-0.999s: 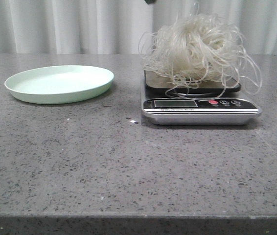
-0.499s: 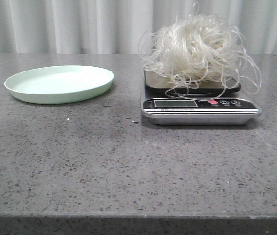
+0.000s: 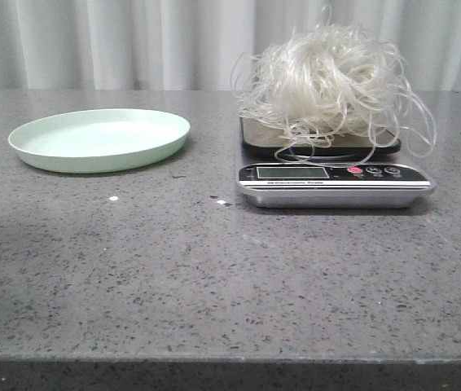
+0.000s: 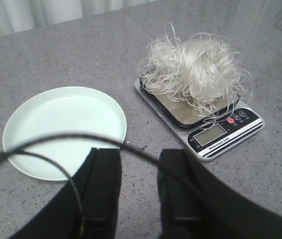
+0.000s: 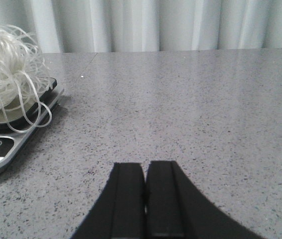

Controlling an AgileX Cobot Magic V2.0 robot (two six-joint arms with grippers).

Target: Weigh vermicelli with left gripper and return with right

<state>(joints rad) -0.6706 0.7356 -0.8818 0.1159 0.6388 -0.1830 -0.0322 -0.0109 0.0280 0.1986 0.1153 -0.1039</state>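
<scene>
While the fluffy, ball-like mass of thin translucent white vermicelli [image 3: 332, 81] sits piled on the dark weighing platform of the silver and black electronic kitchen scale [image 3: 335, 181], loose strands loop out over the platform's edges and droop toward the scale's front panel. The panel carries a small grey display and a red button beside two dark ones. The scale stands on the speckled grey stone-look table [image 3: 214, 277], on the right half as the front camera sees it, and the round pale green plastic plate [image 3: 99, 139] lies well apart from it on the left, with nothing on it. Neither arm shows in the front view. In the left wrist view the left gripper [image 4: 138, 189] hovers above the table near the plate's rim, its two black fingers [image 4: 103, 191] parted with bare table visible between them and nothing held; a thin dark cable curves across in front of them. In the right wrist view the right gripper [image 5: 145, 199] has its black fingers [image 5: 127, 199] pressed together, empty, over bare table with the scale and vermicelli [image 5: 9, 74] off to one side. Pale pleated curtains [image 3: 133, 41] hang behind the table.
</scene>
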